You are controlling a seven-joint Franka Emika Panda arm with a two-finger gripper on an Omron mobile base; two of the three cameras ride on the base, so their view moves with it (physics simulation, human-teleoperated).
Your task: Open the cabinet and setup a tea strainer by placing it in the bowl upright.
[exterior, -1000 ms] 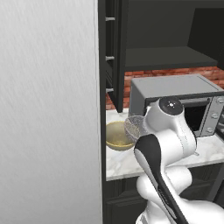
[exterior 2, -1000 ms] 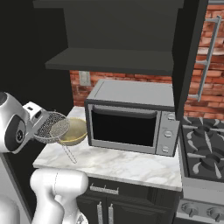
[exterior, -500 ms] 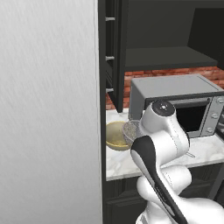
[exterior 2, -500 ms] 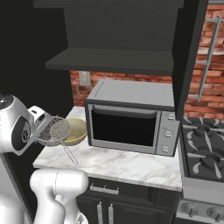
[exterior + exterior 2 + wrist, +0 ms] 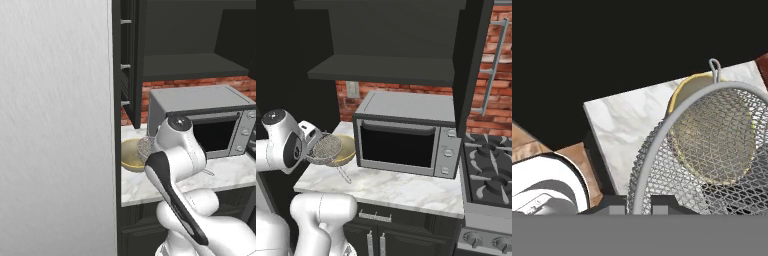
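Observation:
My gripper (image 5: pixel 310 145) is shut on the rim of the tea strainer (image 5: pixel 326 148), a grey mesh basket held tilted just left of the olive-yellow bowl (image 5: pixel 346 149) on the marble counter. In the hand view the tea strainer (image 5: pixel 712 150) spreads above my gripper (image 5: pixel 639 207), and the bowl (image 5: pixel 682 91) shows behind and through the mesh. From the left base view the tea strainer (image 5: pixel 145 146) peeks out beside the arm, over the bowl (image 5: pixel 130 156). The cabinet (image 5: pixel 386 70) stands open, its door (image 5: pixel 471 65) swung right.
A grey microwave (image 5: pixel 406 137) sits right of the bowl on the marble counter (image 5: pixel 396 187). A stove (image 5: pixel 488 175) lies at the far right. A tall grey panel (image 5: pixel 55 125) walls off the left. The cabinet's other door (image 5: pixel 131 75) hangs open above the bowl.
My gripper has carried the tea strainer a little closer to the bowl. Nothing else has moved.

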